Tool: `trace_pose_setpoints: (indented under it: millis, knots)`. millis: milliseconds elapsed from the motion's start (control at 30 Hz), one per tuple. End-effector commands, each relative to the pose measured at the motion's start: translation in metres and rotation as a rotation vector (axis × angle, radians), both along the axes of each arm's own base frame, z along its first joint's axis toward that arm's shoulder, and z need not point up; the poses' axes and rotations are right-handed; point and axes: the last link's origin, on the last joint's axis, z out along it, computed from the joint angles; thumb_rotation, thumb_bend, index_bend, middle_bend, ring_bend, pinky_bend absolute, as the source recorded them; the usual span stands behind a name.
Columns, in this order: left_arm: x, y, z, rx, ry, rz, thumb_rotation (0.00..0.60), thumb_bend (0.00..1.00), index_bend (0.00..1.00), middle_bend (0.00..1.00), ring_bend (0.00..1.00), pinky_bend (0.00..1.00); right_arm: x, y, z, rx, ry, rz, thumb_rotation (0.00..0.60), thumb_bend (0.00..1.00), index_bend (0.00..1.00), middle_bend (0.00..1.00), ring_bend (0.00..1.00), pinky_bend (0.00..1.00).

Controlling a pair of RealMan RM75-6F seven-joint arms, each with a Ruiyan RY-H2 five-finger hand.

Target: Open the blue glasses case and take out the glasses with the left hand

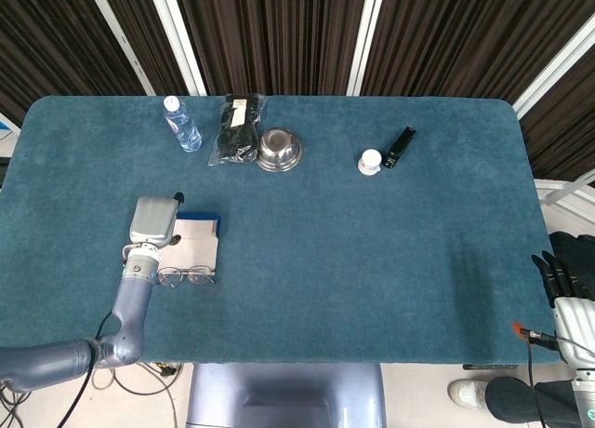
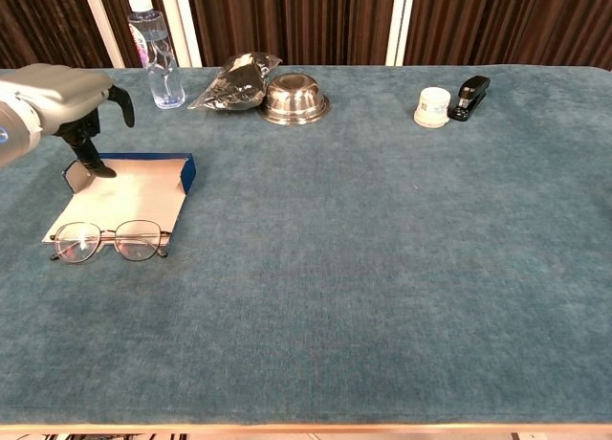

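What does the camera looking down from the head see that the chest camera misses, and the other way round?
Only the head view shows the right hand, idle past the table's right edge, and the left arm's whole reach. Only the chest view shows the left hand's fingers reaching down to the far end of the open blue glasses case, and the glasses in clear detail. Both show the left hand, the case, the glasses at its near edge, water bottle, steel bowl and stapler.

Head view looks steeply down from high; chest view faces forward, lower and nearer, sharing the table (image 1: 372,251).
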Motion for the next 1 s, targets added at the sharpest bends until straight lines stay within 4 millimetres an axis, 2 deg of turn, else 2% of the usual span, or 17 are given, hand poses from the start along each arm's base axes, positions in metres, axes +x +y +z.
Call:
trace_pose_setpoints:
  millis: [33,200,367,467,600,733,1000]
  knots:
    - [0.002,-0.005,0.006,0.002,-0.051,0.009,0.6,0.1,0.31,1.0,0.9,0.91,0.0,0.0,0.0,0.0,-0.001,0.001,0.6,0.16,0.0,0.0,0.0,0.21]
    - [0.009,-0.026,0.017,-0.013,-0.117,-0.01,0.6,0.1,0.36,1.0,0.92,0.91,0.0,0.0,0.0,0.001,-0.001,0.002,0.6,0.16,0.0,0.0,0.0,0.21]
    - [0.01,-0.053,0.031,-0.038,-0.148,-0.005,0.6,0.16,0.45,1.0,0.96,0.95,0.0,0.0,0.0,0.002,0.0,0.005,0.6,0.16,0.0,0.0,0.0,0.21]
    - [0.008,-0.063,0.035,-0.052,-0.151,0.015,0.6,0.21,0.48,1.0,0.99,0.98,0.001,0.0,0.0,0.002,-0.001,0.005,0.6,0.16,0.0,0.0,0.0,0.21]
    - [0.008,-0.076,0.035,-0.08,-0.159,0.045,0.6,0.23,0.49,1.0,1.0,1.0,0.001,0.0,0.0,0.003,-0.001,0.006,0.6,0.16,0.0,0.0,0.0,0.21]
    - [0.005,-0.082,0.029,-0.11,-0.138,0.071,0.6,0.23,0.49,1.0,1.0,1.0,0.001,0.001,0.0,0.003,-0.003,0.005,0.6,0.16,0.0,0.0,0.0,0.21]
    - [0.002,-0.079,0.016,-0.131,-0.113,0.121,0.6,0.27,0.49,1.0,1.0,1.0,0.0,0.0,0.0,0.005,-0.006,0.003,0.6,0.16,0.0,0.0,0.0,0.21]
